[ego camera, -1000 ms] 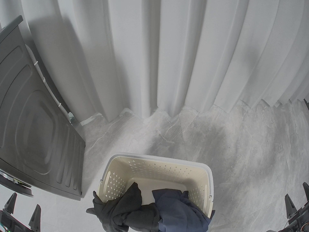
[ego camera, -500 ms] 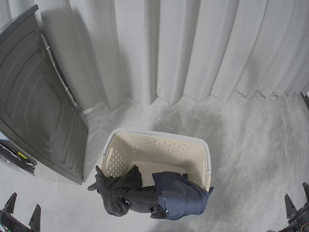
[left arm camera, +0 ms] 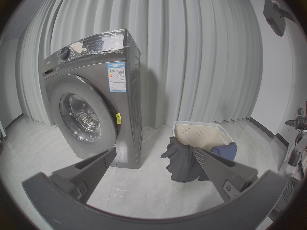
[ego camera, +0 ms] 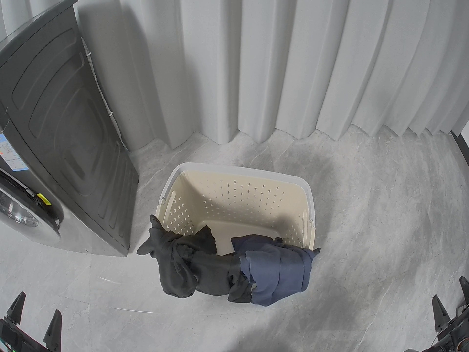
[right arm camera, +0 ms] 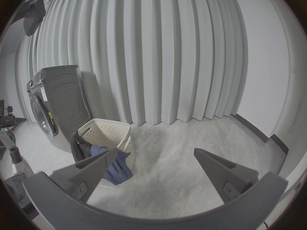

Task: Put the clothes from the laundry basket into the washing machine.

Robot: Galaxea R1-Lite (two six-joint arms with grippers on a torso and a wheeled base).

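A cream laundry basket stands on the floor in the middle of the head view. A dark grey garment and a navy blue garment hang over its near rim. The grey washing machine stands to the left, its round door slightly ajar. My left gripper is open and empty at the lower left, well short of the basket. At the lower right my right gripper is open and empty too. The basket, with the navy garment, lies far beyond the right gripper.
White pleated curtains hang behind the basket and machine. The grey marbled floor is bare to the basket's right. A dark baseboard runs along the right wall.
The whole head picture has shifted: the camera moved, so basket and washing machine now sit higher, with more near floor showing. Both grippers keep their places, open.
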